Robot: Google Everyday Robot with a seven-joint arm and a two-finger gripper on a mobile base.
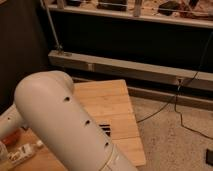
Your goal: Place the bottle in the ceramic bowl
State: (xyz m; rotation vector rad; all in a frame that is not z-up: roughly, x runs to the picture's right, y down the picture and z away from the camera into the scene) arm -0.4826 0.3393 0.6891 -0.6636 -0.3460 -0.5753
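Camera view | white arm link fills foreground over slatted wooden tabletop | bottle lies flat lower left, near ceramic bowl sliver | gripper out of frame, state cannot be told | metal rail behind; cable on speckled floor

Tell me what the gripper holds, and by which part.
Cannot be told: the gripper is out of view, hidden beyond the white arm. The bottle lies on the table beside that arm.
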